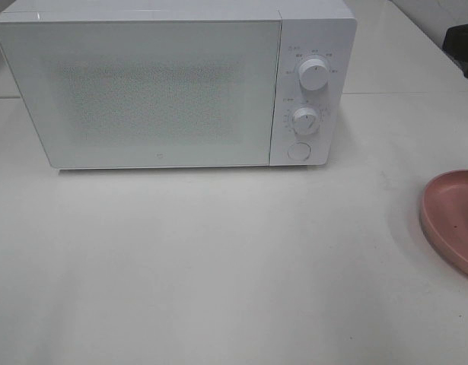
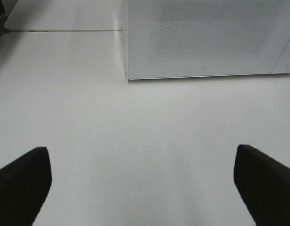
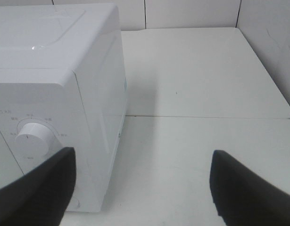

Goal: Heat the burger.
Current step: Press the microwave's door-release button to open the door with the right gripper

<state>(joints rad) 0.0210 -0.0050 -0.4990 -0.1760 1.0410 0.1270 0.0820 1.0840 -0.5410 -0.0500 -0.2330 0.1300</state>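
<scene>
White tabletop (image 1: 218, 266) all round, pale wall panels (image 3: 192, 13) behind (seen only from the right wrist). Squarely at the back, a white microwave (image 1: 173, 84), door (image 1: 142, 91) shut and frosted enough to hide whatever sits inside. At the right edge of the high view, a pink plate (image 1: 454, 217), cut off by the frame and bare as far as shown. No burger anywhere in sight: perhaps behind that door, perhaps out of frame, impossible to say.

Plenty to go wrong from here. Could set the oven running empty by turning the upper knob (image 1: 314, 74) or lower knob (image 1: 304, 119) before making sure the burger is inside. Could shove the whole box backwards by pressing hard on the round button (image 1: 298, 150), with nothing bracing it. Could catch the upper knob with a finger of the right gripper (image 3: 144, 157), hanging near that corner. Could sweep the plate aside on a careless reach.

As for the left gripper (image 2: 141, 157): spread fully wide, nothing between the fingers, nothing touched, hovering over bare table before the door. For the right gripper: likewise parted wide and empty; whether quite clear of the microwave, hard to judge.
</scene>
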